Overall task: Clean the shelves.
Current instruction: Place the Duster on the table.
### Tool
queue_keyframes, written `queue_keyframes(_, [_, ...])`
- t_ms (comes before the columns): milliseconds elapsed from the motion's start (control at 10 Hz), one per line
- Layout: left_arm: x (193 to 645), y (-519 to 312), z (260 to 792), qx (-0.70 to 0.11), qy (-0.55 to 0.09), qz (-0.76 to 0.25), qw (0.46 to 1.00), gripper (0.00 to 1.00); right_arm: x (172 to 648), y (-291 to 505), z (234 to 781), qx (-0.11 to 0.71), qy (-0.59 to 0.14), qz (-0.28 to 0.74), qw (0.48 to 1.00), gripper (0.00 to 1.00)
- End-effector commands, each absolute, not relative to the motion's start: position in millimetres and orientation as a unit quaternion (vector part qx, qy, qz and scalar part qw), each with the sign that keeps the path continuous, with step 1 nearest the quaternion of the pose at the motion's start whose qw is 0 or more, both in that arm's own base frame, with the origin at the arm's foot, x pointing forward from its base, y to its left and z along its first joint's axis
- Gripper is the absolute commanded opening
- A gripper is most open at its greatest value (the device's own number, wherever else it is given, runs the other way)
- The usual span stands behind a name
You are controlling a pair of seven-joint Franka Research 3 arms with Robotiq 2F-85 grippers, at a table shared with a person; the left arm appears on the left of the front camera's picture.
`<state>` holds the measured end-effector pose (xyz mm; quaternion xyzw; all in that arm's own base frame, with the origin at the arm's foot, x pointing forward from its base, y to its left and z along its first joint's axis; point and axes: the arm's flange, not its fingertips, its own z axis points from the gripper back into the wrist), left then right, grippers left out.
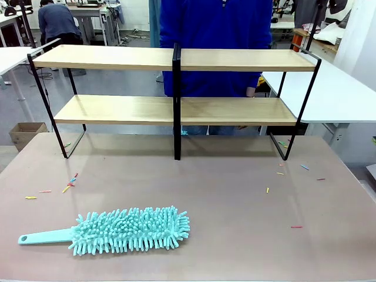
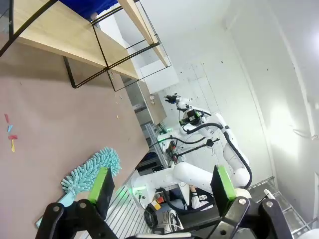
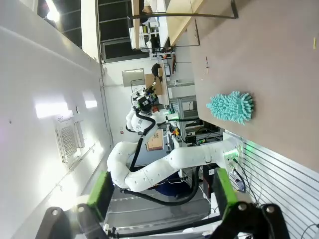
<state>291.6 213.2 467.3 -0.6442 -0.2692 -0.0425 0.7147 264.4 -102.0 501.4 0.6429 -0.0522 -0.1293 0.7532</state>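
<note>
The shelves stand across the far half of the table: two long light-wood boards in a thin black frame with a central post. They also appear in the left wrist view and the right wrist view. A teal fluffy duster with a flat handle lies at the near left of the table, free of any grip; I also see it from both wrists. My left gripper and right gripper are both held high off the table, open, with nothing between their green pads.
A person in a blue top stands right behind the shelves. Small coloured scraps are scattered over the beige-brown tabletop. White tables flank the far side, and a cardboard box sits on the floor at left.
</note>
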Motion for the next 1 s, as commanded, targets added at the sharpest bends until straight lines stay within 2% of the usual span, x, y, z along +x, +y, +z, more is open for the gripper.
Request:
queue_keyframes(0, [288.2,214.7,468.6,-0.647,-0.268,-0.048,0.712,1.00,264.5,-104.2,502.6,0.652,-0.058,-0.122,0.746,1.00])
queue_keyframes(900, [288.2,214.7,468.6,-0.647,-0.268,-0.048,0.712,1.00,264.5,-104.2,502.6,0.652,-0.058,-0.122,0.746,1.00])
